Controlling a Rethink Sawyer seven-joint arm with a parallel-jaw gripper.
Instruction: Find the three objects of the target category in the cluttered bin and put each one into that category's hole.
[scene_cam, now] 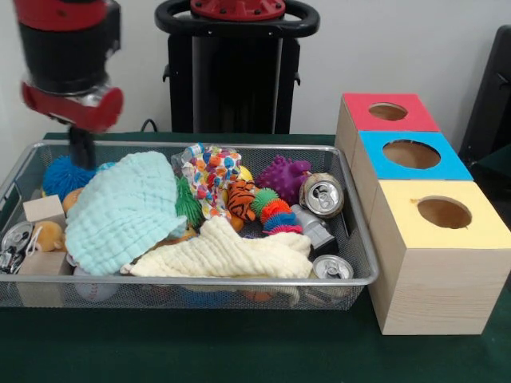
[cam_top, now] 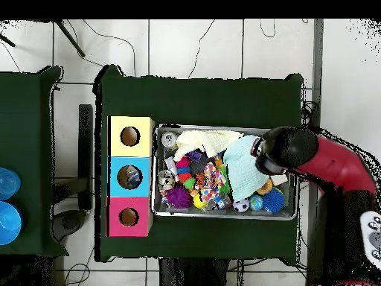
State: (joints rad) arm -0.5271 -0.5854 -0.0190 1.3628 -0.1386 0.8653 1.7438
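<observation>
The wire bin [scene_cam: 351, 263] is crowded: a pale blue cloth [scene_cam: 124, 211] and a cream cloth [scene_cam: 223, 254] lie over much of the contents, with spiky toys, wooden blocks at the left end and drink cans among them. Three cans are visible: one [scene_cam: 322, 195] standing tilted against the right wall, a second [scene_cam: 331, 267] at the front right corner, and a third [scene_cam: 14, 237] at the left end. Which category is the target cannot be determined. The three boxes stand in a row just beside the bin's right end, in red [scene_cam: 391, 112], blue [scene_cam: 411, 154] and yellow [scene_cam: 443, 213]. In the overhead view, something appears to lie inside the blue box's hole; the other two holes look dark. Progress is therefore judged early at best, with most of the sorting outstanding. The gripper [scene_cam: 80, 148] hangs over the bin's left part, above the pale blue cloth's edge. Its fingers are visible and holding nothing, but its opening cannot be told.
</observation>
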